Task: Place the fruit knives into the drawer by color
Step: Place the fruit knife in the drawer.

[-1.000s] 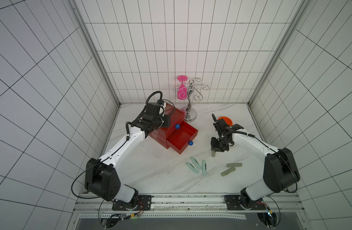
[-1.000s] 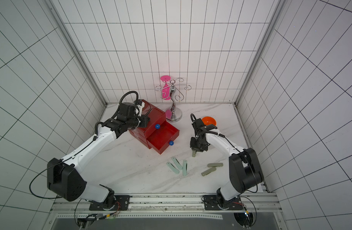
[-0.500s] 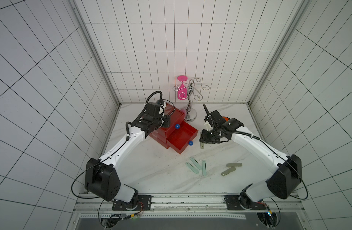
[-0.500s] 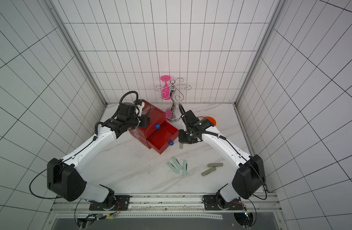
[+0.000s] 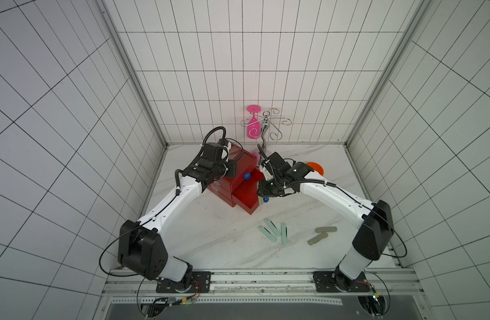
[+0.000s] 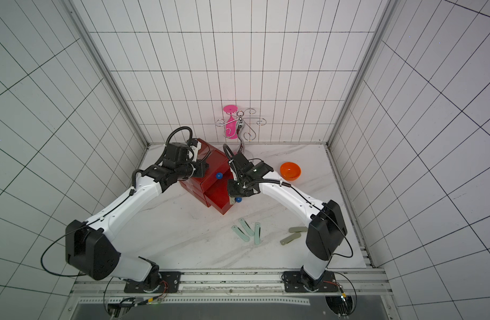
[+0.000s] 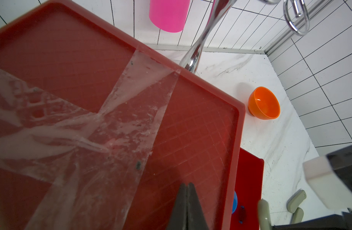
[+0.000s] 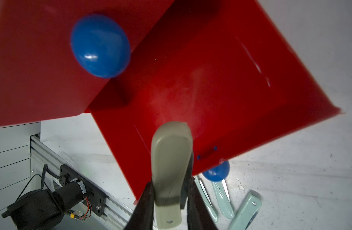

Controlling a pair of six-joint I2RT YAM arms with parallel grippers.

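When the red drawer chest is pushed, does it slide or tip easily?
Probably light: the red drawer chest looks like thin translucent plastic. It may well slide on the smooth table; the shut left gripper at its top seems placed to steady it. Tipping seems less likely: it is a squat box.

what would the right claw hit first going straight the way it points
Most likely the floor of the open red drawer; the grey-olive knife held in the right claw would touch first, though depth is unclear.
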